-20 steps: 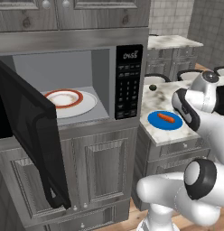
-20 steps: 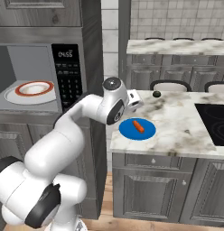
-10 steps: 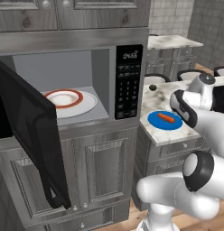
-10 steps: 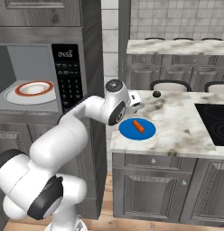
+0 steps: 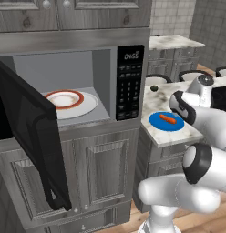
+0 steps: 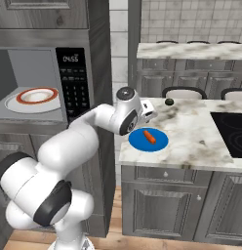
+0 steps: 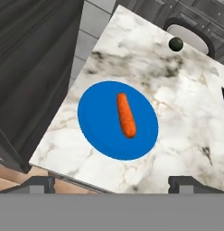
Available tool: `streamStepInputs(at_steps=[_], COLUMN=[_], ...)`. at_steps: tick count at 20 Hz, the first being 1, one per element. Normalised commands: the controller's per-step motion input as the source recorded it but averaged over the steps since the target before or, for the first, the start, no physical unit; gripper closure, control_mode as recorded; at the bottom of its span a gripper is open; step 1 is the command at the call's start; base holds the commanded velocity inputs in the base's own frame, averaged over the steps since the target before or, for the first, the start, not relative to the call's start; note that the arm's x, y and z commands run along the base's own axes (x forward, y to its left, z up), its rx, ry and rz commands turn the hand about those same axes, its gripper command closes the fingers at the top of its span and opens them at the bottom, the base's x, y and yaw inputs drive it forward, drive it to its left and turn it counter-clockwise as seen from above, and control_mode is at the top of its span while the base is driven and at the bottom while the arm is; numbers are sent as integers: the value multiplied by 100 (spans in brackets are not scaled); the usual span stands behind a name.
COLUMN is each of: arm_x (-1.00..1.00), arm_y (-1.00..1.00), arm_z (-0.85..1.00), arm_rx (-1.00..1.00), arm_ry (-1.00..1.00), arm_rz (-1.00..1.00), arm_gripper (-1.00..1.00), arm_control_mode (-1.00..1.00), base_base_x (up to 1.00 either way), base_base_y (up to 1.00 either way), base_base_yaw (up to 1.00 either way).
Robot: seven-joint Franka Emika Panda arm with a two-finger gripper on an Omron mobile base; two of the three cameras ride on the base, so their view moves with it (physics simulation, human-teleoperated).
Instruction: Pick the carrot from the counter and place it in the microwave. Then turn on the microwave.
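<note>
The carrot (image 7: pixel 126 115), a short orange stick, lies on a round blue plate (image 7: pixel 98 117) near the left end of the marble counter (image 7: pixel 177 90). In the base views the carrot (image 5: pixel 167 119) (image 6: pixel 149 136) rests on the same plate (image 6: pixel 140 142). My gripper (image 7: pixel 113 185) hovers above the plate, open, its fingertips (image 7: pixel 39 182) wide apart with nothing between them. The microwave (image 5: pixel 130 82) (image 6: pixel 74 83) stands left of the counter with its door (image 5: pixel 28 132) swung open.
A white plate with a red rim (image 5: pixel 69 101) (image 6: pixel 34 97) sits inside the microwave. A small dark round thing (image 7: pixel 176 43) (image 6: pixel 169 101) lies farther back on the counter. The black cooktop (image 6: pixel 232 132) is at the right. Chair backs stand behind the counter.
The arm has shifted slightly over the blue plate. The carrot has not moved and the gripper stays open.
</note>
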Motion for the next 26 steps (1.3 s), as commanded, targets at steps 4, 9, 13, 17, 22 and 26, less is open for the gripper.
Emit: streamStepInputs(at_steps=[4,9,13,17,22,26], arm_x=[14,14,13,13,13,12], arm_y=[-7,-8,-5,-8,-8,-7], arm_z=[-9,-10,-11,-12,-13,-14], arm_rx=[0,0,0,0,0,0], arm_ry=[0,0,1,3,3,1], arm_rz=[0,0,0,0,0,0], arm_gripper=[-100,-100,-100,-100,-100,-100], arm_control_mode=[-100,-100,-100,-100,-100,-100], base_base_x=[0,0,0,0,0,0], base_base_y=[0,0,0,0,0,0], base_base_yaw=[0,0,0,0,0,0])
